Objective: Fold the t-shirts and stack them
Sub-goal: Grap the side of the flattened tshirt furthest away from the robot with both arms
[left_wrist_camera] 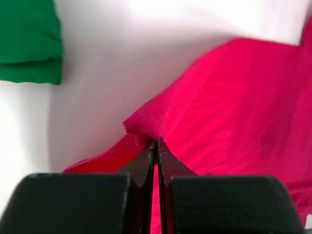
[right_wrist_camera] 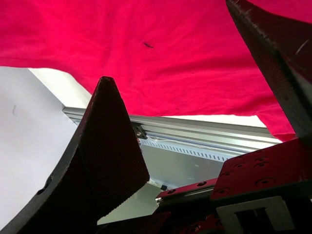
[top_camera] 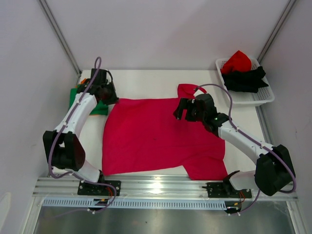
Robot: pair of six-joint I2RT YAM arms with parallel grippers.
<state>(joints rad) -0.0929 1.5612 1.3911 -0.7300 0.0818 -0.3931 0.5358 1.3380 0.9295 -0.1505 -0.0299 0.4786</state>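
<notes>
A magenta-pink t-shirt [top_camera: 156, 139] lies spread flat on the white table. My left gripper [top_camera: 111, 99] is shut on its far left corner and pinches a small raised fold of cloth, seen in the left wrist view [left_wrist_camera: 156, 142] with the shirt [left_wrist_camera: 234, 107] beyond. My right gripper [top_camera: 181, 109] is open and empty, hovering over the shirt's far right part near a sleeve. In the right wrist view its gripper [right_wrist_camera: 168, 41] shows wide-apart fingers [right_wrist_camera: 105, 146] above the shirt [right_wrist_camera: 195, 83]. A folded green t-shirt [top_camera: 101, 108] lies at the left, partly under the left arm, also in the left wrist view [left_wrist_camera: 29, 44]. A bit of an orange cloth is in view by the green t-shirt.
A white lattice basket [top_camera: 263, 99] stands at the back right, holding a red t-shirt [top_camera: 237, 61] and a black t-shirt [top_camera: 246, 79]. The aluminium rail [top_camera: 161, 185] with the arm bases runs along the near edge, also in the right wrist view [right_wrist_camera: 195, 134]. White walls surround the table.
</notes>
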